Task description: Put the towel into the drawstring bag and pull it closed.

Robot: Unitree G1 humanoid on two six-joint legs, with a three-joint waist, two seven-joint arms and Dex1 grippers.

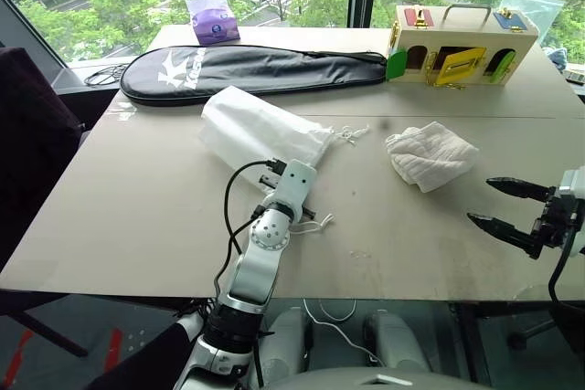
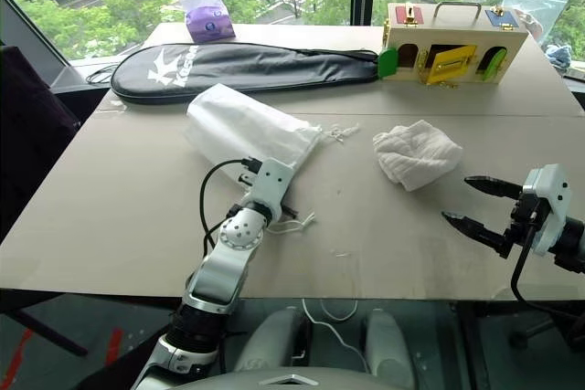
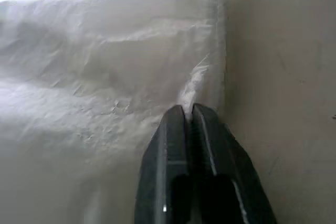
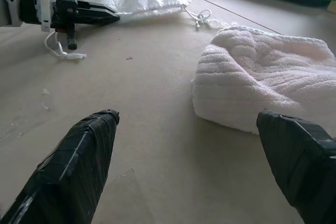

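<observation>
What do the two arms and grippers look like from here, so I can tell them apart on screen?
The left arm is silver-grey with a round joint housing, a white boxy wrist block and a looping black cable; the left gripper has two smooth black fingers. The right gripper has two tapered black fingers on a white mount with a black cable; in the right wrist view its fingers look tape-wrapped.

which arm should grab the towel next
Probably the right. Its gripper stands open beside the towel, nothing between them. The left gripper is shut on the drawstring bag, farther from the towel.
</observation>
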